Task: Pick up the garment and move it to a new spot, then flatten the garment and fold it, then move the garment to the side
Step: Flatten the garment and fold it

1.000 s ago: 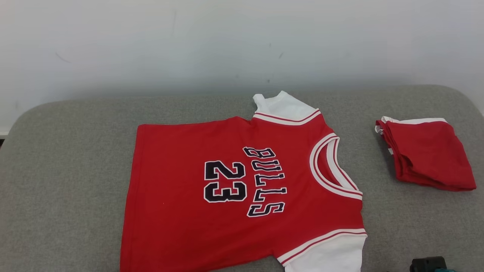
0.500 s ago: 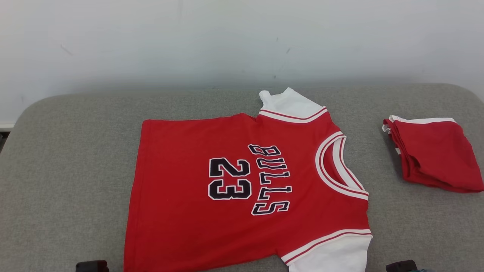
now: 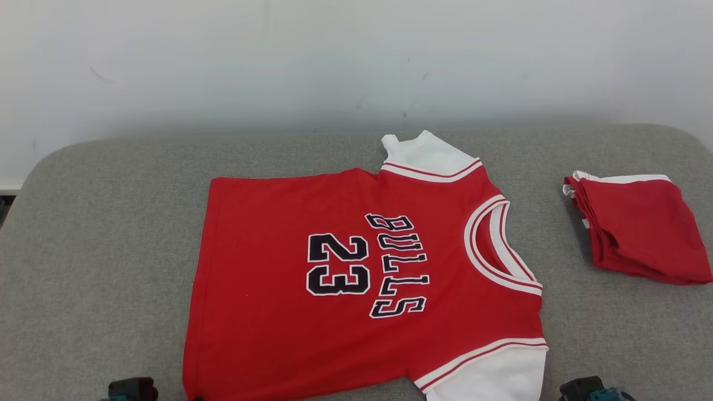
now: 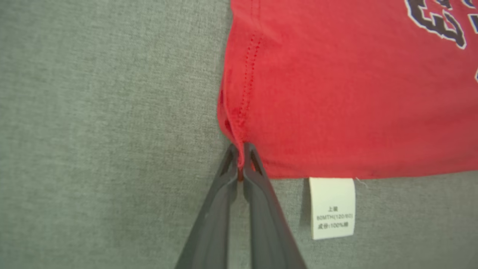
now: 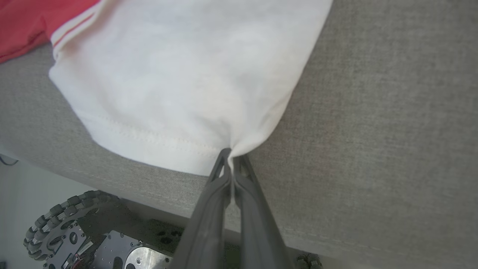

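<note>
**Head view.** A red shirt [image 3: 345, 278] lay spread flat on a grey cushion [image 3: 100, 250] in front of a pale wall [image 3: 334, 55]. Its collar [image 3: 498, 245] pointed to the robot's right and its hem [image 3: 200, 289] to the left. The black "BULLS" and "23" lettering faced upward. One white sleeve lay on the far side, toward the wall, and the other on the near side, at the cushion's front edge. A folded red cloth [image 3: 640, 228] sat well apart from the shirt, near the cushion's right end.

**Left wrist view.** The left gripper [image 4: 241, 151] was closed on the near corner of the hem, with a sliver of red fabric pinched between its two dark fingertips. The fabric beyond the tips lay flat on the cushion. A white label [image 4: 332, 207] stuck out from the shirt's edge just beside the fingers and rested on the cushion. Its small print seemed to be a size and fibre note but was too fine to read with confidence.

**Right wrist view.** The right gripper [image 5: 231, 157] was closed on the outer corner of the near white sleeve [image 5: 179, 74], and the cloth gathered into a small pucker at the fingertips. The rest of the sleeve lay on the cushion close to its front edge. Below that edge a roller-rimmed wheel [image 5: 56, 224] of the robot's base was visible.
</note>
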You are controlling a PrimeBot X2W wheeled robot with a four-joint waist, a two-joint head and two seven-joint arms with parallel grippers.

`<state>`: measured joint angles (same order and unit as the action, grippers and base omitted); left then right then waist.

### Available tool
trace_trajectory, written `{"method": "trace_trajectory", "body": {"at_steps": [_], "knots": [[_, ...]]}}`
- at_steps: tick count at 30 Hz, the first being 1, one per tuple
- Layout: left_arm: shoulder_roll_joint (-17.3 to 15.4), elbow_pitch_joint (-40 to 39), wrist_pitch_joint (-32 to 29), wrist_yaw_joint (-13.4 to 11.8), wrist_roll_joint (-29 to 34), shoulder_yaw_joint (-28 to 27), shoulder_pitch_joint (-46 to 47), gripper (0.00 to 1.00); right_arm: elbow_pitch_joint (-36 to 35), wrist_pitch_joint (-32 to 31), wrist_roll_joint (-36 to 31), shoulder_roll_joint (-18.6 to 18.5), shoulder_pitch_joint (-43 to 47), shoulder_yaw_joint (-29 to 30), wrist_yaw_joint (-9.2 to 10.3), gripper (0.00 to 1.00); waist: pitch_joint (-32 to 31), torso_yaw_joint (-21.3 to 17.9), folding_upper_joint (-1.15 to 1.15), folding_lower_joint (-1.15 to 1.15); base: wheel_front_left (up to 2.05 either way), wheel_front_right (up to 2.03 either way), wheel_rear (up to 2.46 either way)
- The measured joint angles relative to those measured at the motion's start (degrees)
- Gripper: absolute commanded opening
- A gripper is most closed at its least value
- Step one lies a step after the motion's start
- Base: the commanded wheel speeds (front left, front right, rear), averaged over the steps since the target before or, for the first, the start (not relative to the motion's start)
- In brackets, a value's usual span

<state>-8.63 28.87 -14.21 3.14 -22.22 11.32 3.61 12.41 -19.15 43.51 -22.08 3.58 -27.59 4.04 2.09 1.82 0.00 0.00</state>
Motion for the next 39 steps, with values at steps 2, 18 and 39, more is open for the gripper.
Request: {"method": "trace_trajectory", "body": {"at_steps": [2, 18, 39], "knots": [[0.18, 0.36, 0.55, 0.01, 0.0, -0.01, 0.18, 0.0, 0.23, 0.03, 0.0, -0.03, -0.17, 0.03, -0.07, 0.0, -0.07, -0.09, 0.0, 0.0, 0.0, 0.0, 0.0], [-1.34, -4.05, 5.73, 0.37, 1.63, -0.08, -0.28, 0.0, -7.4, 5.73, 5.57, -2.42, 0.27, 8.33, -2.54, 0.0, -1.98, -0.26, 0.0, 0.01, 0.0, 0.0, 0.0], [-4.43, -5.6, 0.59, 1.94, 2.97, 2.23, 4.03, 0.0, -4.99, -3.41, 7.54, -6.48, -10.55, 7.54, -4.47, 0.0, -2.4, -0.61, 0.0, 0.0, 0.0, 0.0, 0.0]]}}
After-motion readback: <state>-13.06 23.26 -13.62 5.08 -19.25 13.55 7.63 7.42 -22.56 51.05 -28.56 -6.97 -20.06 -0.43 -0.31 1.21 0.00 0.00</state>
